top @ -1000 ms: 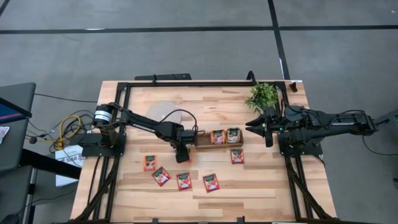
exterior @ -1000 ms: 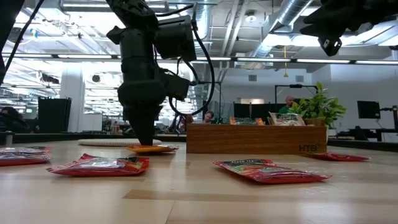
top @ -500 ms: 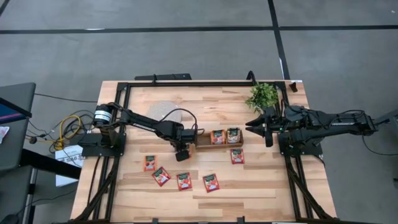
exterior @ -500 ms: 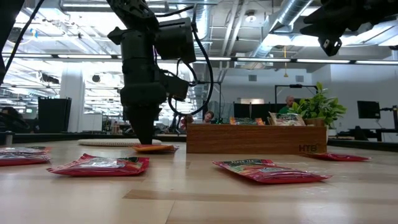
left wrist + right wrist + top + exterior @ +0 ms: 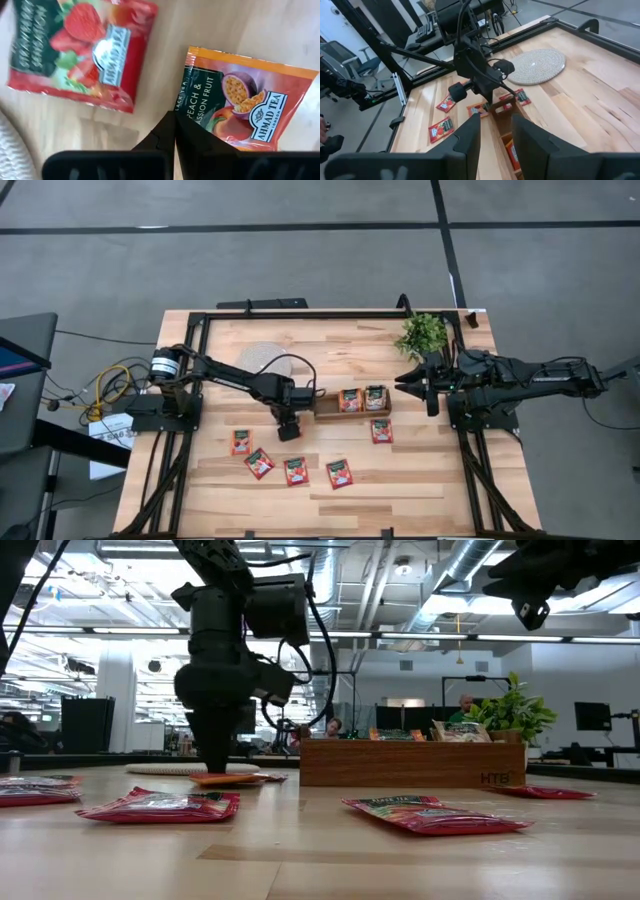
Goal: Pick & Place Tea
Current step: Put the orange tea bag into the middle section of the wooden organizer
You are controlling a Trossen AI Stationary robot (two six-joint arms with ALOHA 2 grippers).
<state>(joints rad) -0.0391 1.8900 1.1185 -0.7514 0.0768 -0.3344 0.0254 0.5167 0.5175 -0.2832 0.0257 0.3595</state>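
The left end effector (image 5: 289, 426) stands low over the bench (image 5: 330, 490), just beside the left end of the wooden tray (image 5: 326, 406), and in its wrist view its two fingers (image 5: 169, 132) meet on the edge of an orange peach sachet (image 5: 240, 112), so it seems closed on that sachet. The low view shows the orange sachet (image 5: 225, 779) flat at the bench surface, not yet raised. A red strawberry sachet (image 5: 82, 47) lies just beside it, apart from the fingers. To do this step well, I think the arm should lift straight up first, so that the thin packet does not slide out or drag the red one, and only then go sideways to the tray. Two sachets (image 5: 362, 399) already stand in the tray's right part. Four more red sachets (image 5: 295, 471) and an orange one wait in front. The right end effector (image 5: 412, 380) hangs near the plant (image 5: 422, 332), its fingers apart and holding nothing.
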